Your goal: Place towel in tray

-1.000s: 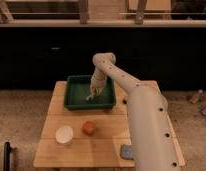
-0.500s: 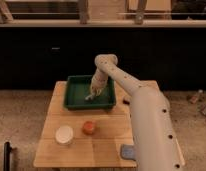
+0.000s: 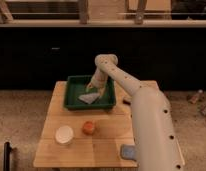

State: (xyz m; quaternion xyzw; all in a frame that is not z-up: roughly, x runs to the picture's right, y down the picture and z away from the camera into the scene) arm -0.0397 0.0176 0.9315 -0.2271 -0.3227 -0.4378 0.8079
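Observation:
A green tray (image 3: 72,95) sits at the back of the wooden table (image 3: 103,140). A pale grey towel (image 3: 89,98) lies inside the tray, near its middle. My gripper (image 3: 91,86) hangs over the tray just above the towel's top edge, at the end of my white arm (image 3: 141,110), which reaches in from the lower right. I cannot tell whether the gripper touches the towel.
A white bowl (image 3: 64,134) and an orange fruit-like object (image 3: 88,127) sit at the front left of the table. A blue-grey item (image 3: 127,151) lies at the front by my arm. A dark small object (image 3: 126,101) lies right of the tray.
The gripper has opened over the tray; the towel lies in the tray much as before.

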